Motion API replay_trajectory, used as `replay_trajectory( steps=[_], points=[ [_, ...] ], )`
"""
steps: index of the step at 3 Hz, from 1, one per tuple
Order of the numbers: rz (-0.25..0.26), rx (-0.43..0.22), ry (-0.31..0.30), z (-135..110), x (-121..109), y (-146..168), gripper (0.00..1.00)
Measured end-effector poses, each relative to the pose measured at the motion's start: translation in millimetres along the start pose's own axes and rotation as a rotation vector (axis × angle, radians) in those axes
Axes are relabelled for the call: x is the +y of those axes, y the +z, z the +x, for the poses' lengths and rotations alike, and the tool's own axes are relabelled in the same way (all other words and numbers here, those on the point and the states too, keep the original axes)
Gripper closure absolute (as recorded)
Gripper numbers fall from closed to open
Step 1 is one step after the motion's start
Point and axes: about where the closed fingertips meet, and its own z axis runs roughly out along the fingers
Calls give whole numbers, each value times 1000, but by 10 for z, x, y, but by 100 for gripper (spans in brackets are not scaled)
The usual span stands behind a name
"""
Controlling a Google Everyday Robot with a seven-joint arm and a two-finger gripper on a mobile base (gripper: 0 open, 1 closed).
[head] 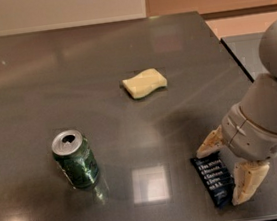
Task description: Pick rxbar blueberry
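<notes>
Navy rxbar blueberry (215,179) lies between my gripper's closing fingers, its long axis nearly along the line between them.

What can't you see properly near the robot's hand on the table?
- Words on the snack bar: too small to read, camera view.
- Snack bar's lower right corner: covered by one finger of the open gripper straddling it, camera view.
- Robot arm: cut off by the picture's right edge.

Seemingly a break-room kitchen: dark glossy counter (72,65), sponge (144,83), soda can (75,158); tool (220,177) low at right.
</notes>
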Motion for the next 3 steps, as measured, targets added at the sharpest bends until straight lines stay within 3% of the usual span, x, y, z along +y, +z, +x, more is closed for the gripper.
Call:
replay_trajectory(
  steps=[2, 3],
  points=[
    [-2, 3, 4, -10, 3, -32, 87],
    [29, 12, 44, 17, -122, -182, 100]
  ],
)
